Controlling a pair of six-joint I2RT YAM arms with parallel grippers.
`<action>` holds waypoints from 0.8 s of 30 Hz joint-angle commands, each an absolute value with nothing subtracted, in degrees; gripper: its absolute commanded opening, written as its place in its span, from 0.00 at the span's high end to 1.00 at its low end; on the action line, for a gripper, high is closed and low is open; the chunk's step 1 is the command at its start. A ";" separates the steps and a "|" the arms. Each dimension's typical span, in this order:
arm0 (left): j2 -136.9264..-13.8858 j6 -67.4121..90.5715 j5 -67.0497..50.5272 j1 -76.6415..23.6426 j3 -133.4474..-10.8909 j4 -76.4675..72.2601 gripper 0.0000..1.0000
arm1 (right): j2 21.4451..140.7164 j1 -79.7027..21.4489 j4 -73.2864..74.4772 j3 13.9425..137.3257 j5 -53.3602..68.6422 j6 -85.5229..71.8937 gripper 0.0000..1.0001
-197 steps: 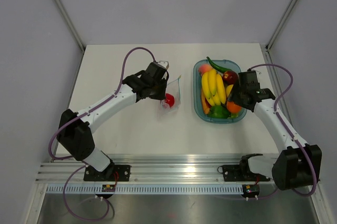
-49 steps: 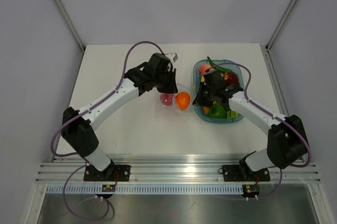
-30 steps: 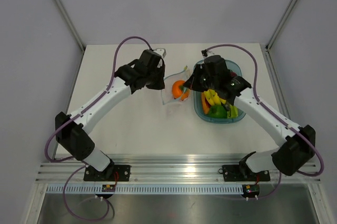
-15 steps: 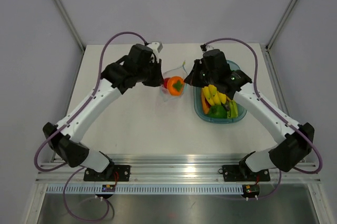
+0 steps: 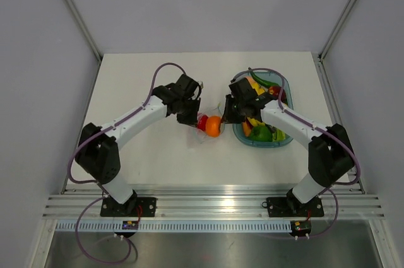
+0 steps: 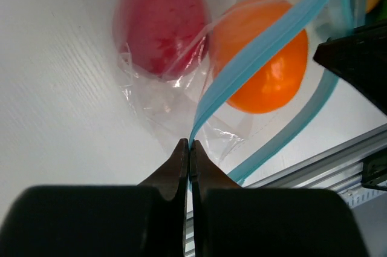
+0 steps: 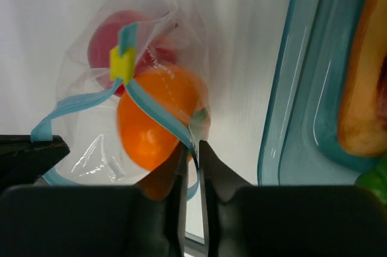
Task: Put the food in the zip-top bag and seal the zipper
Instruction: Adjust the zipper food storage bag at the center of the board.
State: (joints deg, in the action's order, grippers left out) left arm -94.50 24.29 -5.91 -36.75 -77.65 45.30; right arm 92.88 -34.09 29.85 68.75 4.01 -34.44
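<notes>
The clear zip-top bag [image 5: 199, 134] is held up between my two grippers, with the red fruit [image 5: 202, 121] and the orange fruit [image 5: 213, 127] inside. My left gripper [image 5: 192, 118] is shut on one end of the light blue zipper [image 6: 254, 55], its tips [image 6: 189, 144] pinching the strip; the red fruit [image 6: 160, 24] and orange fruit [image 6: 266, 69] show through the plastic. My right gripper [image 5: 226, 115] is shut on the other end of the zipper [image 7: 160, 115], tips [image 7: 192, 145] beside the orange fruit [image 7: 151, 124]. A yellow slider [image 7: 123, 63] sits on the strip. The yellow fruit is in the tray.
The blue-tinted oval tray [image 5: 268, 145] with bananas [image 5: 252, 116], a green pepper and a chili stands just right of the bag; its wall [image 7: 296, 106] is close to my right fingers. White table all round, walls at the sides.
Both grippers have come down slightly, the right one also moving left to the bag, which is still held up. Both fruits stay inside.
</notes>
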 commanded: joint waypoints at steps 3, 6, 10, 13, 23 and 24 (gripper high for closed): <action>-89.30 25.31 -9.49 -36.56 -82.00 42.71 1.00 | 84.91 -35.50 30.05 73.12 1.67 -32.70 0.66; -89.47 26.45 -11.77 -36.56 -82.62 41.93 1.00 | 81.92 -36.12 31.55 72.60 1.23 -32.69 0.60; -89.04 28.12 -12.74 -36.56 -82.97 40.87 1.00 | 78.06 -38.40 31.47 69.27 1.58 -36.46 0.36; -88.95 28.92 -12.39 -36.56 -82.97 40.43 1.00 | 76.38 -41.73 29.71 65.75 0.36 -39.63 0.35; -89.74 29.18 -14.41 -36.48 -82.18 39.38 1.00 | 82.61 -49.56 28.21 68.37 -1.58 -30.77 0.41; -89.74 29.09 -14.59 -36.47 -82.09 39.29 1.00 | 83.14 -49.92 28.13 68.64 -1.49 -30.15 0.41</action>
